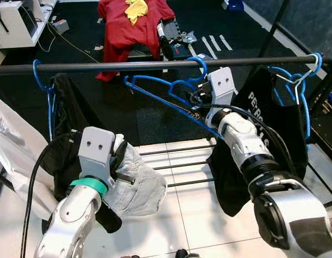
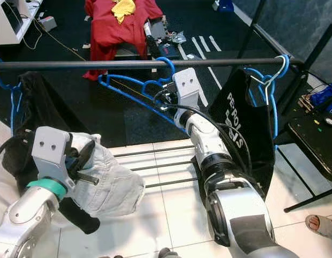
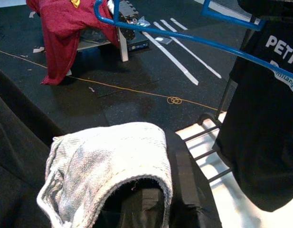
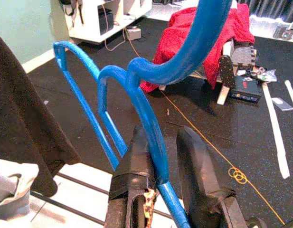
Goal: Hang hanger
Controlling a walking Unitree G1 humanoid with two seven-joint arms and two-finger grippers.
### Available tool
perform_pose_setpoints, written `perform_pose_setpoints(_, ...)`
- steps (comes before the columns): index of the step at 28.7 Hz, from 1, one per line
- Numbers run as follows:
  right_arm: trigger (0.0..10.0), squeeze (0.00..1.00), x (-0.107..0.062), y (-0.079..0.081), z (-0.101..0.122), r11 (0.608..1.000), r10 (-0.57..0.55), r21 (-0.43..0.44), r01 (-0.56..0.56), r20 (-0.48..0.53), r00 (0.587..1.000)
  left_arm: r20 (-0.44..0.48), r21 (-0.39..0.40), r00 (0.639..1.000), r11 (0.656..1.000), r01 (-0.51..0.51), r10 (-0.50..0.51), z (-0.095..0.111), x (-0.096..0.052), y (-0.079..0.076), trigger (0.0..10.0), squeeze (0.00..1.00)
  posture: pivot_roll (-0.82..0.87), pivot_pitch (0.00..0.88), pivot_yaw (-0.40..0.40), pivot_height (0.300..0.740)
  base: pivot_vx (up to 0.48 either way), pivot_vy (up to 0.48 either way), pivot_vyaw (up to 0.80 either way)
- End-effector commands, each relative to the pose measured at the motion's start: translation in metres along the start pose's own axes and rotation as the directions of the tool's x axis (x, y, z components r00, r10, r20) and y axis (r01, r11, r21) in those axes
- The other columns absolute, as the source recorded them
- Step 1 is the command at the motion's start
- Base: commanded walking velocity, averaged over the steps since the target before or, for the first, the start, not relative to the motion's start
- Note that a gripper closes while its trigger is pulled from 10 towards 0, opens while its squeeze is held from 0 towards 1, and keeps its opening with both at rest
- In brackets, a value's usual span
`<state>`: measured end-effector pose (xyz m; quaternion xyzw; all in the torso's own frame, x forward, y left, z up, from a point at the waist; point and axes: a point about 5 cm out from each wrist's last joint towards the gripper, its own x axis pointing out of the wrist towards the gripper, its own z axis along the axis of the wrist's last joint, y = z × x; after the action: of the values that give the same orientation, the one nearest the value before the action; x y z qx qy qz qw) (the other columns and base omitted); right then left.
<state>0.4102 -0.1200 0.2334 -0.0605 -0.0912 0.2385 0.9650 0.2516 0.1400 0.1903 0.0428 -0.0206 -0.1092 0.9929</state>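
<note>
A black clothes rail [image 1: 101, 66] runs across in front of me. An empty blue hanger [image 1: 155, 80] has its hook [image 1: 200, 63] over the rail, and its body is tilted out to the left. My right gripper [image 1: 197, 102] is just under the rail, open around the hanger's bar. In the right wrist view that bar [image 4: 158, 166] passes between the two black fingers [image 4: 137, 156]. Lower on the left, my left gripper [image 1: 121, 157] holds up a pale denim garment [image 1: 139, 188], which drapes over its fingers [image 3: 184, 180] and hides most of them.
A black printed T-shirt [image 1: 262, 123] hangs on a blue hanger at the rail's right end, and a dark garment [image 1: 69, 107] on another at the left. The rack's base bars [image 1: 176, 161] cross the floor below. Red cloth [image 1: 128, 27] lies beyond. A person's foot [image 2: 322, 226] is at the right.
</note>
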Motion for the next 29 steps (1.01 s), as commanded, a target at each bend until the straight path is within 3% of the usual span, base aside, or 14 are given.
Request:
perform_pose_setpoints(1, 0.0, 0.00, 0.000, 0.002, -0.003, 1.000, 0.012, -0.001, -0.012, -0.010, 1.000, 0.014, 0.001, 1.000, 1.000, 0.004, -0.004, 0.003, -0.002, -0.002, 10.0, 0.00, 0.02, 0.111, 0.025, 0.740, 0.000, 0.000, 0.00)
perform_pose_setpoints(12, 0.0, 0.00, 0.001, 0.001, 0.001, 1.000, 0.011, -0.008, -0.011, 0.015, 1.000, 0.016, -0.001, 1.000, 1.000, 0.003, -0.003, 0.003, -0.002, -0.003, 10.0, 0.00, 0.02, 0.111, 0.024, 0.740, 0.000, 0.000, 0.00)
perform_pose_setpoints(13, 10.0, 0.00, 0.000, 0.002, 0.001, 1.000, 0.027, -0.015, -0.027, 0.022, 0.999, 0.016, -0.001, 1.000, 1.000, 0.005, -0.005, 0.004, -0.001, -0.003, 10.0, 0.00, 0.02, 0.112, 0.027, 0.740, 0.000, 0.000, 0.00)
perform_pose_setpoints(16, 10.0, 0.01, -0.002, 0.002, 0.000, 0.999, 0.049, -0.015, -0.049, 0.022, 0.999, 0.017, -0.001, 1.000, 1.000, 0.007, -0.007, 0.004, -0.001, -0.003, 10.0, 0.00, 0.02, 0.113, 0.028, 0.740, 0.000, 0.000, 0.00)
perform_pose_setpoints(17, 10.0, 1.00, -0.003, 0.002, -0.001, 0.998, 0.065, -0.013, -0.064, 0.019, 0.998, 0.017, -0.001, 1.000, 1.000, 0.009, -0.009, 0.004, -0.001, -0.003, 10.0, 0.00, 0.01, 0.114, 0.028, 0.740, 0.000, 0.000, 0.00)
perform_pose_setpoints(24, 10.0, 1.00, -0.002, 0.003, 0.002, 0.993, 0.121, -0.003, -0.121, 0.014, 0.993, 0.016, 0.000, 1.000, 1.000, 0.012, -0.012, 0.004, 0.000, -0.004, 10.0, 0.00, 0.01, 0.113, 0.026, 0.740, 0.000, 0.000, 0.00)
perform_pose_setpoints(25, 10.0, 0.00, -0.001, 0.003, 0.004, 0.990, 0.141, -0.005, -0.141, 0.013, 0.990, 0.017, 0.000, 1.000, 1.000, 0.012, -0.012, 0.004, 0.000, -0.005, 10.0, 0.00, 0.02, 0.111, 0.023, 0.740, 0.000, 0.000, 0.00)
perform_pose_setpoints(29, 10.0, 0.00, -0.001, 0.004, 0.007, 0.985, 0.175, -0.014, -0.175, 0.005, 0.985, 0.018, -0.001, 1.000, 1.000, 0.011, -0.010, 0.004, 0.000, -0.005, 10.0, 0.00, 0.02, 0.110, 0.022, 0.740, 0.000, 0.000, 0.00)
